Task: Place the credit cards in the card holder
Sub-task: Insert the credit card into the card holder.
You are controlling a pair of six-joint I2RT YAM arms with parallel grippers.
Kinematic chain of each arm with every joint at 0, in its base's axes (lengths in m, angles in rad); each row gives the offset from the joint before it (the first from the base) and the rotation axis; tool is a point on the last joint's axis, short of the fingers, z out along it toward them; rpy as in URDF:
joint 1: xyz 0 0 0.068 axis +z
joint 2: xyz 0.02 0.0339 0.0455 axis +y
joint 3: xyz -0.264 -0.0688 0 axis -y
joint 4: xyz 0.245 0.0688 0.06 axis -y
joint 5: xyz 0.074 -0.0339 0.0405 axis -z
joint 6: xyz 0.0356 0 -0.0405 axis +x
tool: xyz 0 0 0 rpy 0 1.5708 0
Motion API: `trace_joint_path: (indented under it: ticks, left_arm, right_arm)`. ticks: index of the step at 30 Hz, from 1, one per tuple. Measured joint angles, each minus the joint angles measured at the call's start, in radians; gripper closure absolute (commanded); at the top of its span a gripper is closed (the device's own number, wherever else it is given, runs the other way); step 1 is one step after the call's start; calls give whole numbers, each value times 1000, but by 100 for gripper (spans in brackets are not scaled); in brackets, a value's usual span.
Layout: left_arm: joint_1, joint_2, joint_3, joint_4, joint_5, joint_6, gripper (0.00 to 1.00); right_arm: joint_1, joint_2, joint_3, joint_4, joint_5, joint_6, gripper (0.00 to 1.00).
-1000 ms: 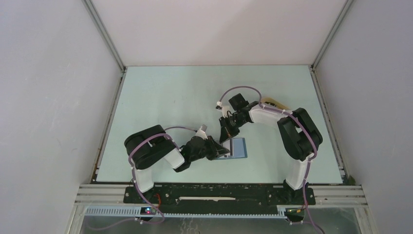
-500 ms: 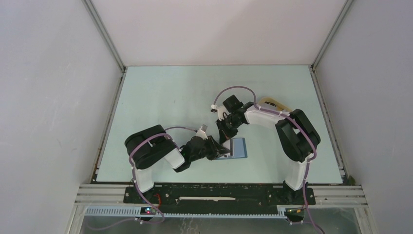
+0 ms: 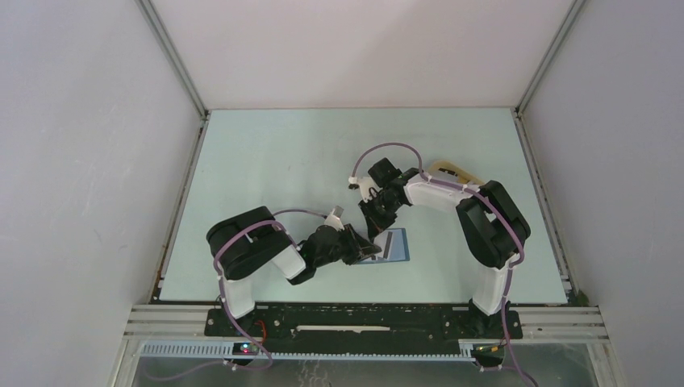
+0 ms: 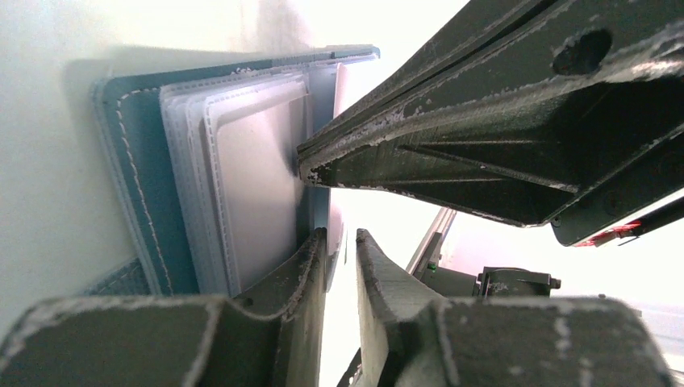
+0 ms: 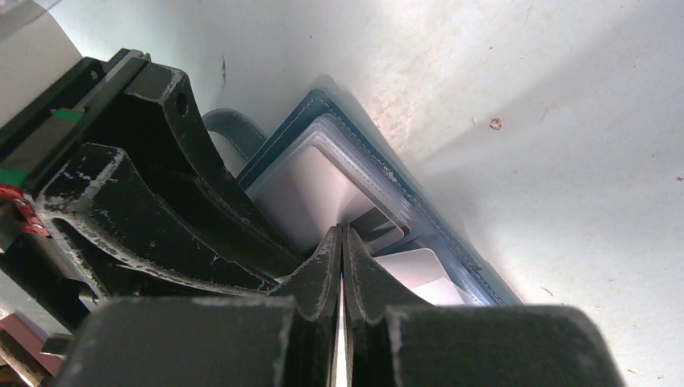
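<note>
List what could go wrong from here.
The right claw presses its shut, empty tips on a card lying flat at the sleeves of the card holder; missing the slot mouth, it may buckle or skid over them. The left claw stands right beside it, so the two may collide. The card holder may shift if pushed.

No legible text, label, brand, number or sign in any view. Card holder point(image 4: 133, 161), centre left of left wrist frame: plain stitched blue cover, pale slots unprinted. Credit card point(image 5: 342, 339), lower centre of right wrist frame: seen flat and partly hidden, face not readable.
</note>
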Motion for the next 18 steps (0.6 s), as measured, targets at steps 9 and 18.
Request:
trace_joint_path:
  ticks: [9,18]
  left_arm:
    - [2,-2,0,2,3,0,72]
    - [4,-24,-12,-12,2,2,71]
  right_arm:
    - [-2,0,13,-39,-1,-44,93]
    - [-21,0,18,-75,-5,-88,93]
